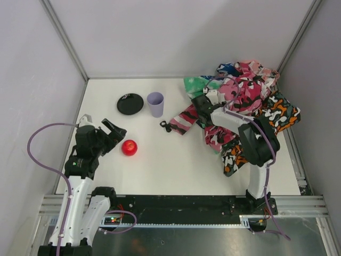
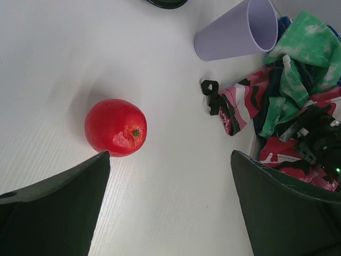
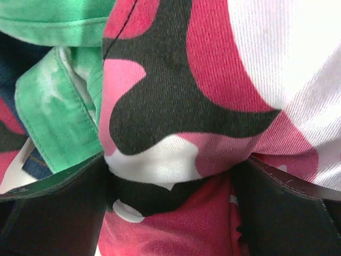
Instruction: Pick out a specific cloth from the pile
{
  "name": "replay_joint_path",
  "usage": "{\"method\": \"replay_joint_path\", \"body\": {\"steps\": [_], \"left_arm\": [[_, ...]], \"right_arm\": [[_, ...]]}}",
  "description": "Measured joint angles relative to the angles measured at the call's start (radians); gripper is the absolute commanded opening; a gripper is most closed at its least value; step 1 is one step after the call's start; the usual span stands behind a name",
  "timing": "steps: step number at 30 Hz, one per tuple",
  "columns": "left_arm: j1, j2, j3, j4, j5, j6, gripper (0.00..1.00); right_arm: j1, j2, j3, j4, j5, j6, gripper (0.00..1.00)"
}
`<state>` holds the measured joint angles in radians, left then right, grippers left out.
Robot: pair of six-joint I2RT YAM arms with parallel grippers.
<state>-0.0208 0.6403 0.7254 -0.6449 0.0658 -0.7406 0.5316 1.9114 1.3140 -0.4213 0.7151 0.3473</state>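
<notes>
The pile (image 1: 250,93) of bright patterned garments lies at the back right; it also shows in the left wrist view (image 2: 298,101). My right gripper (image 1: 199,114) is pushed into the pile's left edge. In the right wrist view my right gripper (image 3: 168,202) is open, with a fold of pink camouflage cloth (image 3: 176,106) bulging between the fingers. A small dark blue corner with tan stitching (image 3: 35,163) peeks out under green-white cloth (image 3: 53,106); more dark blue cloth shows at the upper left. My left gripper (image 1: 114,129) (image 2: 170,202) is open and empty over the table.
A red tomato-like ball (image 1: 129,147) (image 2: 115,127) lies just ahead of my left fingers. A purple cup (image 1: 155,103) (image 2: 237,32) and a black plate (image 1: 130,104) stand behind it. A black cord loop (image 1: 166,126) (image 2: 213,96) trails from the pile's left edge.
</notes>
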Motion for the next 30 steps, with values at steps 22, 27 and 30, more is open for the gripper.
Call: {"method": "replay_joint_path", "body": {"steps": [22,27,30], "left_arm": [[-0.006,0.088,0.003,0.053,0.082,0.009,1.0],[-0.066,0.13,0.028,0.099,0.104,0.016,1.0],[-0.167,0.18,0.061,0.146,0.098,0.022,1.0]], "right_arm": [[-0.142,-0.444,0.024,0.076,-0.086,-0.203,0.0],[-0.305,-0.517,0.092,0.114,-0.152,-0.241,0.0],[-0.458,-0.51,0.103,0.111,-0.253,-0.206,0.0]]}}
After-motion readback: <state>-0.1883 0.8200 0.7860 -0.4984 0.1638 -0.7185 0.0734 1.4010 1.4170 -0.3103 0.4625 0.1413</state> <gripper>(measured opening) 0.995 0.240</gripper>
